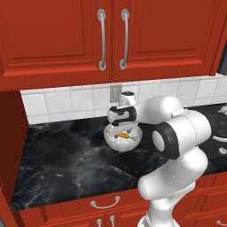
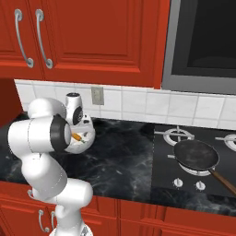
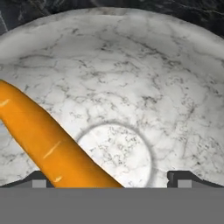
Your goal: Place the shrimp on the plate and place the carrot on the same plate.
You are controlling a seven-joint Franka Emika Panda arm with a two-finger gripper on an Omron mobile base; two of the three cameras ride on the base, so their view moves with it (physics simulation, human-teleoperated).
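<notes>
The carrot (image 1: 123, 135), a tapered orange stick with a greenish end, lies slanted inside a deep white marbled bowl (image 1: 111, 141) on the black counter. My gripper (image 1: 123, 129) hangs straight down into the bowl, open, just above the carrot. In the hand view the carrot (image 3: 48, 140) runs from the left edge down to the bottom middle, beside the left fingertip (image 3: 38, 180), and the bowl's wall (image 3: 166, 87) curves around it. Nothing is gripped. From the right, the carrot (image 2: 77, 137) and the bowl (image 2: 88, 134) peek out past my arm. The shrimp and the plate are out of view.
A dark frying pan (image 2: 196, 154) sits on the stove (image 2: 166, 156) at the right. Black marble counter (image 1: 62, 159) spreads left of the bowl. Red cabinets with handles (image 1: 102, 40) hang overhead, and a wall outlet (image 1: 116, 92) is behind the bowl.
</notes>
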